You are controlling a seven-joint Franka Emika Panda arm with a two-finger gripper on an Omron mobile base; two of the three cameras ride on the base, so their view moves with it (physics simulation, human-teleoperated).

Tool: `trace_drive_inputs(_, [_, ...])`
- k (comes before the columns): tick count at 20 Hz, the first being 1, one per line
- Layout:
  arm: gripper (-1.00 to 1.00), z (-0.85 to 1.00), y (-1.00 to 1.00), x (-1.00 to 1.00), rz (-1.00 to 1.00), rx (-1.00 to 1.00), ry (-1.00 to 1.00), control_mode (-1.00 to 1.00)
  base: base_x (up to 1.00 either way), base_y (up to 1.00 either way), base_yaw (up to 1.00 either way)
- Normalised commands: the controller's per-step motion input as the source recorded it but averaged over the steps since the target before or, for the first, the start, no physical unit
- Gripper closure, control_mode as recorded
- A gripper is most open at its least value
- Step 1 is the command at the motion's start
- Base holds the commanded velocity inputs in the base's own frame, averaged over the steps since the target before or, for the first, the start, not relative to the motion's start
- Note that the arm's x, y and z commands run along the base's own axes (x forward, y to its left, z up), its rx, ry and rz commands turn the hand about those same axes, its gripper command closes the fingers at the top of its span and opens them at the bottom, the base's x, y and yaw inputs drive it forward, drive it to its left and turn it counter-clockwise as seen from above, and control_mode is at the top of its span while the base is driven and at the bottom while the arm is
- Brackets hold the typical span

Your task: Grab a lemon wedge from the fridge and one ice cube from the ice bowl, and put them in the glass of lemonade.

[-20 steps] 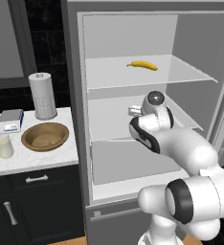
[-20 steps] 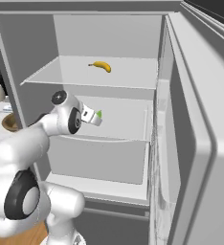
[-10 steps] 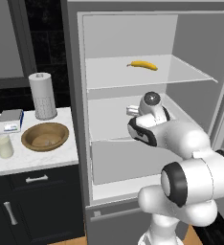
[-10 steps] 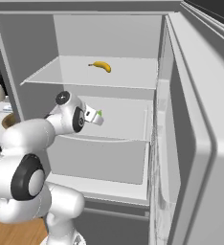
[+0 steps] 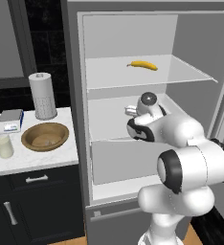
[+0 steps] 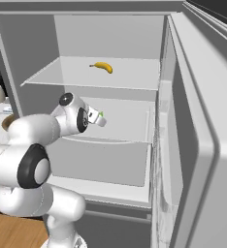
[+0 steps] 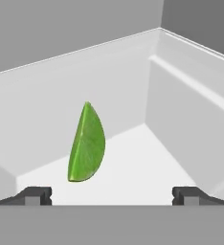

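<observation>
Now the two-finger gripper (image 7: 112, 194), jaws spread wide, has pushed deeper along the fridge's (image 5: 133, 115) middle shelf toward the small yellow-green lemon wedge (image 7: 86, 144), nothing grasped yet.

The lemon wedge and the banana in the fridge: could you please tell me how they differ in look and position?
The lemon wedge is green and short, standing on edge on the middle shelf; the banana is yellow, long and curved, lying flat on the shelf above. The open gripper faces the wedge, while the banana lies apart from it. Both are inside the open fridge.
</observation>
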Motion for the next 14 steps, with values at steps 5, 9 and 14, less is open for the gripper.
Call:
trace_drive_inputs(5, [-1.00, -0.15, 0.00, 0.13, -0.01, 0.00, 0.00, -1.00, 0.00, 0.00, 0.00])
trace_drive_inputs(9, [-1.00, -0.08, 0.00, 0.11, -0.01, 0.00, 0.00, -1.00, 0.00, 0.00, 0.00])
trace_drive_inputs(14, [-1.00, 0.00, 0.00, 0.09, -0.02, 0.00, 0.03, -1.00, 0.00, 0.00, 0.00])
